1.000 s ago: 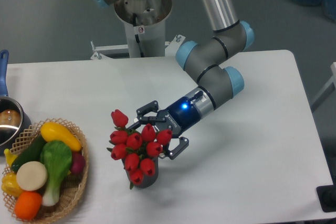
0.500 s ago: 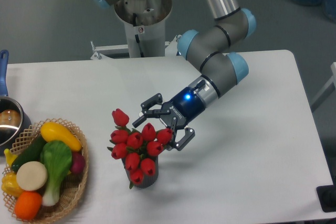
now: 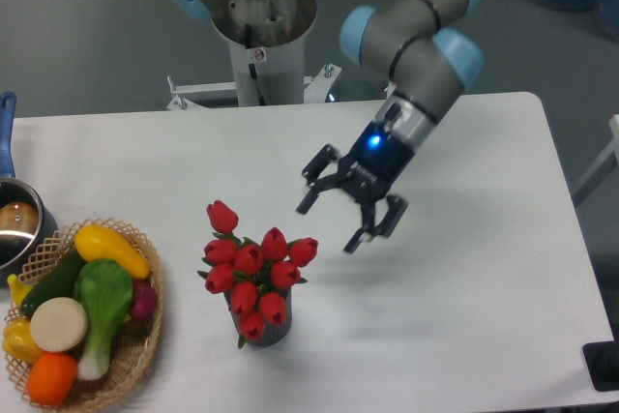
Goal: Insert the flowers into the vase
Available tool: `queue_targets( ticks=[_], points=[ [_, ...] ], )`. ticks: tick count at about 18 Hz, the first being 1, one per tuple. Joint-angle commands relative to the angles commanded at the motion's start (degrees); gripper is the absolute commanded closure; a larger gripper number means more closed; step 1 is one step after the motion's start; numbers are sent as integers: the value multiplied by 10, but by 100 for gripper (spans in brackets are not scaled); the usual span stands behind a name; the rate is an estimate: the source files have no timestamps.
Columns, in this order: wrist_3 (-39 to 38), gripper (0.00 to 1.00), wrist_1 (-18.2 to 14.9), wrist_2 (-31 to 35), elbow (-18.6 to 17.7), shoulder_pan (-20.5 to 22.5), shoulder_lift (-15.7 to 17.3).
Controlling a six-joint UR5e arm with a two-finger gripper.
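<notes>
The flowers, a bunch of red tulip buds with small green leaves, stand in the vase, a small dark grey cylinder mostly hidden under the buds. One bud sticks up at the upper left of the bunch. My gripper hangs open up and to the right of the bunch, apart from it, with nothing between its fingers.
A wicker basket of toy vegetables sits at the front left of the white table. A shiny metal pot with a blue handle is at the left edge. The robot base stands behind the table.
My gripper has drawn back from the flowers, moving back and to the right. The flowers stay in the vase and have not moved.
</notes>
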Motion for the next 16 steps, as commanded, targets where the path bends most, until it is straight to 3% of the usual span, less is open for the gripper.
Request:
queue_targets(
  ticks=[3, 6, 8, 10, 16],
  points=[
    [-48, 0, -3, 56, 19, 16, 34],
    [-49, 0, -8, 131, 31, 37, 66],
    [-41, 0, -34, 199, 43, 37, 80],
    [-16, 0, -45, 260, 50, 33, 92],
    [93, 0, -66, 315, 45, 40, 107]
  ],
)
